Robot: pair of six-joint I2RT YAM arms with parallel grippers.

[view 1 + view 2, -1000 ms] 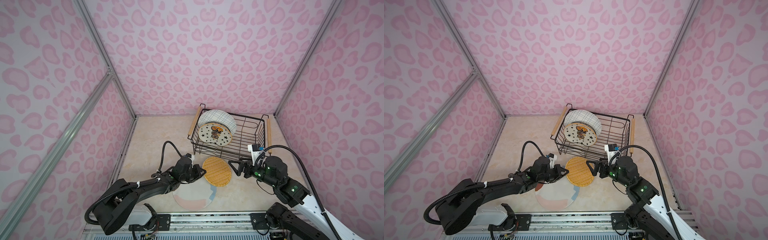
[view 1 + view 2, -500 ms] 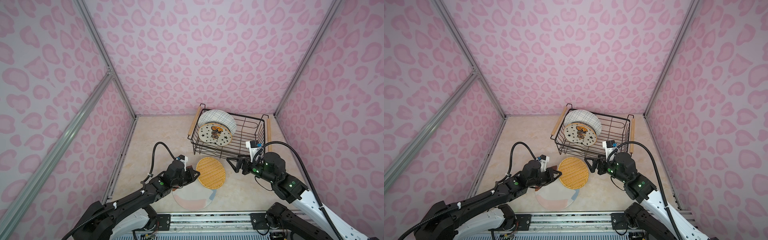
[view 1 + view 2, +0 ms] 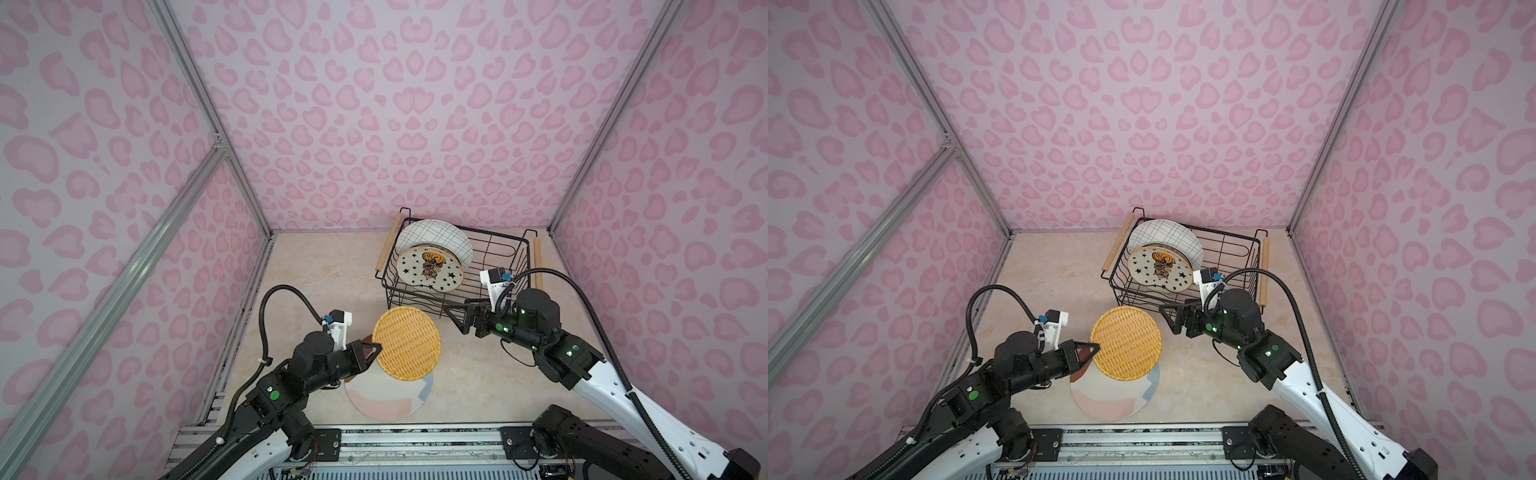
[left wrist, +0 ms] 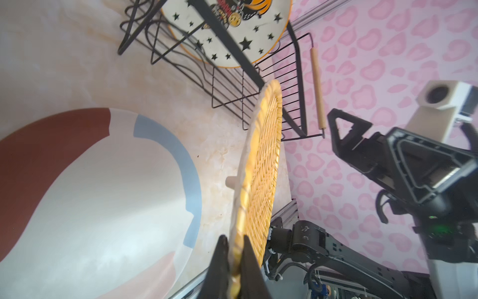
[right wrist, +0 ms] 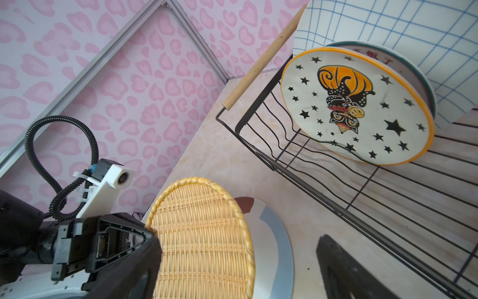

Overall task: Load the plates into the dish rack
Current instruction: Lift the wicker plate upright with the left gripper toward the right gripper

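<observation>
One woven plate [image 3: 407, 349], seemingly light and stiff, hangs pinched at its braided rim in my left gripper [image 3: 375, 348]; right gripper [image 3: 454, 320] gapes opposite.

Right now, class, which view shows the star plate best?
The right wrist view: the star plate appears whole, close. Both top views show it small in the dish rack; the left wrist view crops it.

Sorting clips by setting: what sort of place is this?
Probably a robot test cell, not a kitchen: pink patterned wall panels on aluminium framing, left arm and right arm at a marble-look tabletop with a dish rack.
</observation>
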